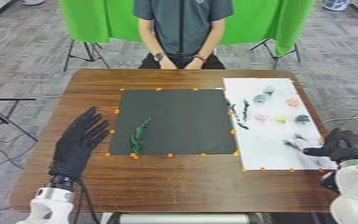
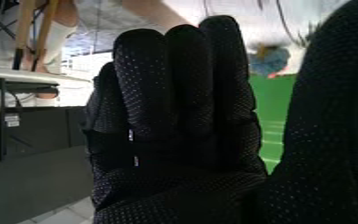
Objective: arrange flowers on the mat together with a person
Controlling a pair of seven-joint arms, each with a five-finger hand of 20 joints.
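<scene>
The dark mat (image 1: 177,120) holds one green leafy sprig (image 1: 140,135) on its left part. On the white sheet (image 1: 255,155) lie a peach flower (image 1: 293,102), a pink flower (image 1: 262,118), a yellow flower (image 1: 281,119), a dark teal flower (image 1: 302,119), pale blue-green flowers (image 1: 260,98) and thin dark sprigs (image 1: 291,145). My right hand (image 1: 344,149) is at the sheet's right edge, near the thin sprigs. In the right wrist view, this hand (image 2: 180,145) has curled fingers and holds nothing. Left of the dark mat, my left hand (image 1: 74,145) is open with straight fingers.
Orange markers (image 1: 169,155) line the mat and sheet along the brown table (image 1: 193,187). Green cloth (image 1: 255,30) hangs beyond the far edge, with black stands (image 1: 87,52) near it. A black cable (image 1: 88,200) runs beside the left wrist.
</scene>
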